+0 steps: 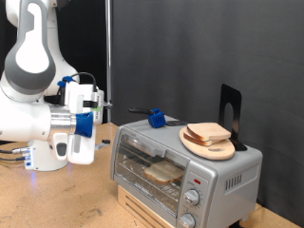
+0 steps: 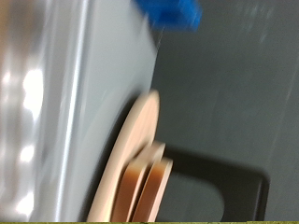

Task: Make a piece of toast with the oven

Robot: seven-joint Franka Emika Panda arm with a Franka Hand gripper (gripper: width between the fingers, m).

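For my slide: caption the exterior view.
Hand beside closed oven; toast on board atop.

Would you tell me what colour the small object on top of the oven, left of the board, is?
Blue object on the oven; the exterior view shows it best.

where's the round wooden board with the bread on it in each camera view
Exterior view: the round wooden board lies on top of the oven, toward the exterior view's right, bread slices on it.
Wrist view: the board shows edge-on, blurred, against the oven's silver top.
Shared landmark: the blue object.
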